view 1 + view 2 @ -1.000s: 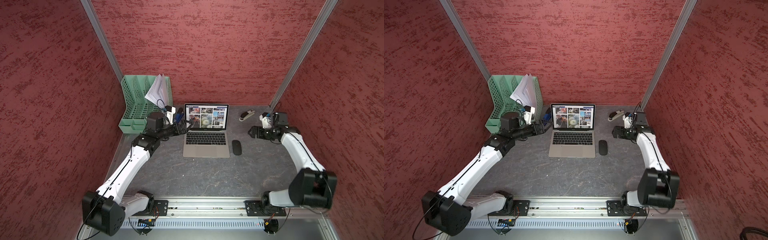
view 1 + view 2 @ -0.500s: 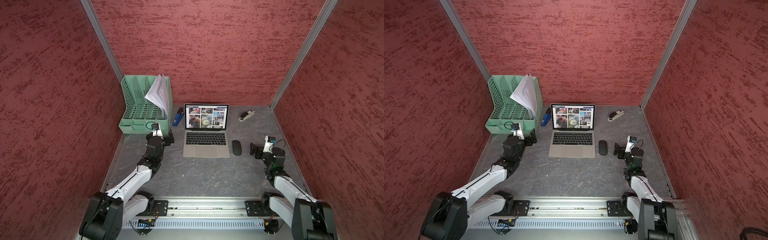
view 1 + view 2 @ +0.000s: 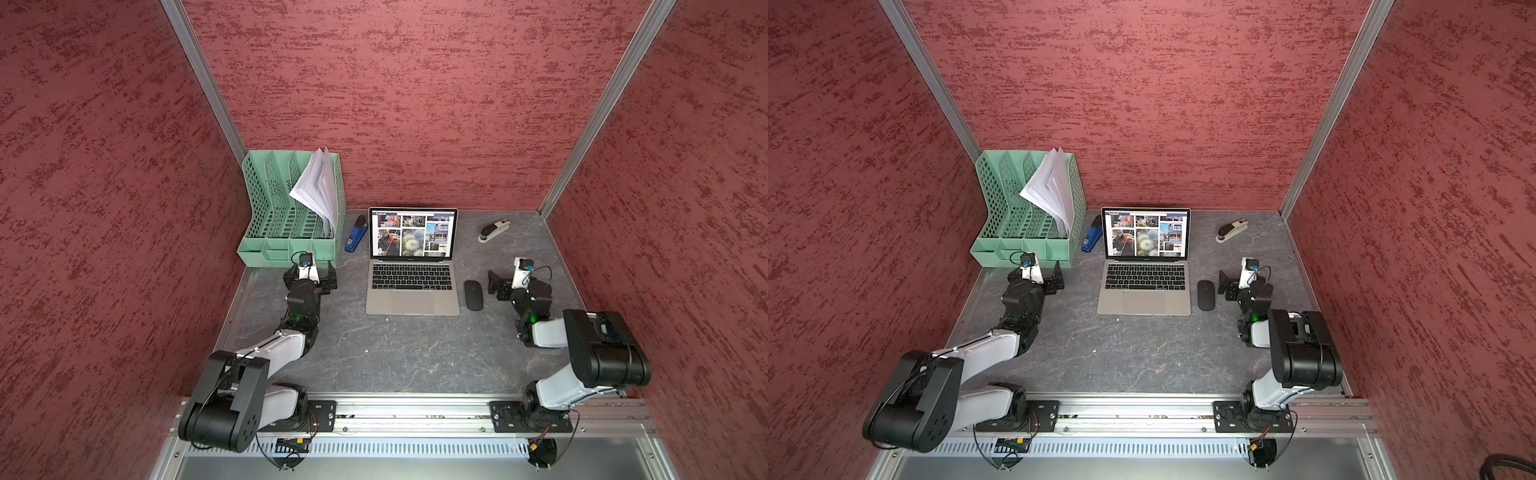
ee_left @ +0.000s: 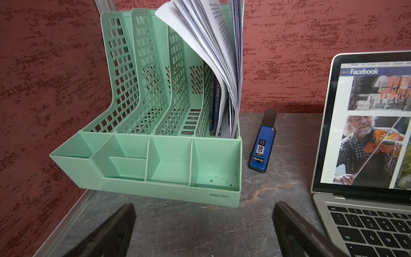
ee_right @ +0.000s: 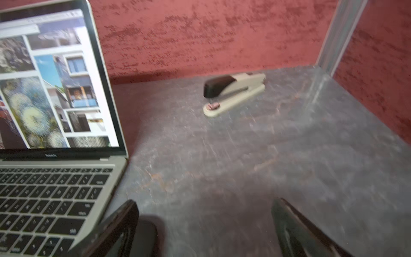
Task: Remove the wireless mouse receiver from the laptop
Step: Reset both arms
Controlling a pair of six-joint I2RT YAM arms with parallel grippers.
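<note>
Left gripper [image 4: 203, 208]: the jaws are seen spread wide, with only bare table [image 3: 395, 353] between them. It is held low, just in front of the rack [image 3: 266, 249] and to the left of the laptop [image 3: 411, 301].
Right gripper [image 5: 205, 202]: the jaws are seen spread wide and nothing is held. It is held low to the right of the laptop, just beside the mouse [image 3: 473, 295]. The mouse's dark end is seen by one finger in the right wrist view.
Receiver: it cannot be made out in any view, so whether it is seated in a laptop port cannot be told.
Laptop: it is set open at the middle back of the table. Its screen is lit with a photo collage and its keyboard is turned toward the arms.
Mouse: it is laid flat just right of the laptop, apart from it.
Rack: it is placed in the back left corner.
Papers [image 3: 318, 191]: they are stood in the rack compartment nearest the laptop, with their tops curled over.
Blue stapler [image 3: 356, 239]: it is laid on the table between the rack and the laptop.
Beige stapler [image 3: 492, 231]: it is laid at the back right, well apart from the laptop.
Right wrist view: it is blurred.
</note>
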